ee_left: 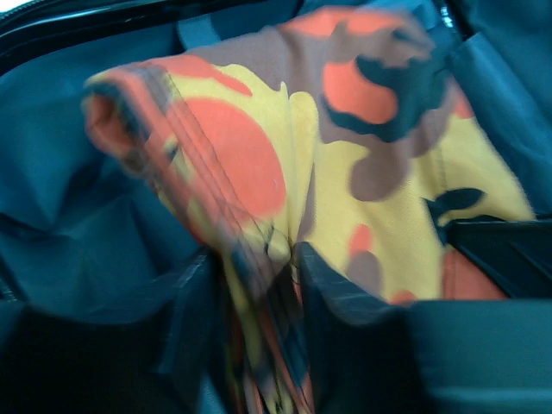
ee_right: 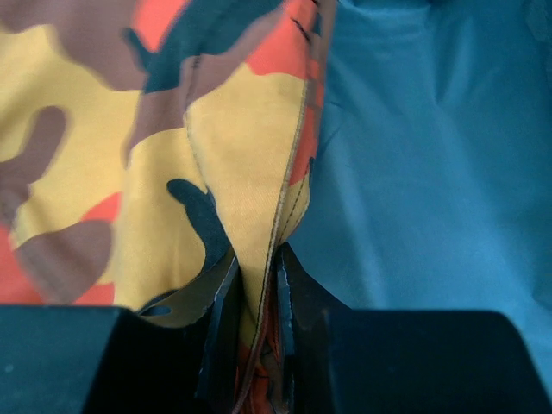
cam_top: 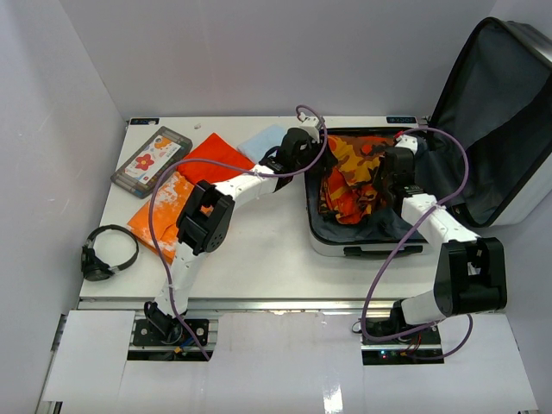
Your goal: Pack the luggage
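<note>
The luggage (cam_top: 371, 246) lies open at the right of the table, its dark lid (cam_top: 492, 121) raised against the wall. A camouflage garment (cam_top: 354, 172) in orange, yellow, brown and black lies bunched inside it. My left gripper (cam_top: 312, 159) is at the luggage's left rim, opening around a fold of the garment (ee_left: 259, 250). My right gripper (cam_top: 385, 177) is inside the luggage, shut on the garment's seamed edge (ee_right: 259, 276). The dark grey lining (ee_right: 414, 155) shows beside the cloth in both wrist views.
A plain orange cloth (cam_top: 220, 159), a patterned orange cloth (cam_top: 164, 216) and a light blue cloth (cam_top: 263, 138) lie left of the luggage. A flat grey case with a red flower (cam_top: 151, 159) lies at the far left. Black headphones (cam_top: 108, 252) lie at the left edge.
</note>
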`<control>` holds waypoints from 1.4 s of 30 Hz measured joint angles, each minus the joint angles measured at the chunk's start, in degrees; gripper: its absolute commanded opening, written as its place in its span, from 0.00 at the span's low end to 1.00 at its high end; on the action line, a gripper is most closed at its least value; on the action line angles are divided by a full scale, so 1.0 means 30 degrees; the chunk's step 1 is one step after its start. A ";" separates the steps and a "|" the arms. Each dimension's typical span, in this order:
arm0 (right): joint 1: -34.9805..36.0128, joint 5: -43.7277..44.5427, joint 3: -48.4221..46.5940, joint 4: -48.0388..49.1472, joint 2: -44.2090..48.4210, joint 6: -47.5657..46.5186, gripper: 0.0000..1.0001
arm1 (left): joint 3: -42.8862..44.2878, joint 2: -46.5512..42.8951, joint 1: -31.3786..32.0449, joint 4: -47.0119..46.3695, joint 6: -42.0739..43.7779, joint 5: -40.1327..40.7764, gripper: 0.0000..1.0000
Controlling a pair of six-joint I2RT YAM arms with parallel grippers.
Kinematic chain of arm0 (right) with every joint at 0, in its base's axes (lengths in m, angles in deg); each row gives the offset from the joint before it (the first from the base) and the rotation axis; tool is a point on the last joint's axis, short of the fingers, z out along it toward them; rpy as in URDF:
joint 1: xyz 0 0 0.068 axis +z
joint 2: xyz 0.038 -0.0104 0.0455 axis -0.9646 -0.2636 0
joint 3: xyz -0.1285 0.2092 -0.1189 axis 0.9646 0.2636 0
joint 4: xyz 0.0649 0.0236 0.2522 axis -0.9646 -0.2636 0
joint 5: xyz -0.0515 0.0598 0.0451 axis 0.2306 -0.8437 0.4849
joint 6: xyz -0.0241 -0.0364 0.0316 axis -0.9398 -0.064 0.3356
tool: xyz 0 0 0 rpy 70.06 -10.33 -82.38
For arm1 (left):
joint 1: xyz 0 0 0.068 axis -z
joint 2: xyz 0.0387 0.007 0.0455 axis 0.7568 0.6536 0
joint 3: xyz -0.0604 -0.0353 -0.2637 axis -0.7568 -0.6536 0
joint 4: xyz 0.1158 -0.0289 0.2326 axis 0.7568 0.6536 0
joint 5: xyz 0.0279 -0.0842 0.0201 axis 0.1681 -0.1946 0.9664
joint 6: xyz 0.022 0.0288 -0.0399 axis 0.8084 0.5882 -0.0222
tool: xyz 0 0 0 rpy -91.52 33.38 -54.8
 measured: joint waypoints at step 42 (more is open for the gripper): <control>-0.0520 -0.3466 -0.0277 -0.2186 -0.1816 0.1269 0.39 | -1.2901 -1.1478 -0.1821 0.3721 0.0852 0.5084 0.71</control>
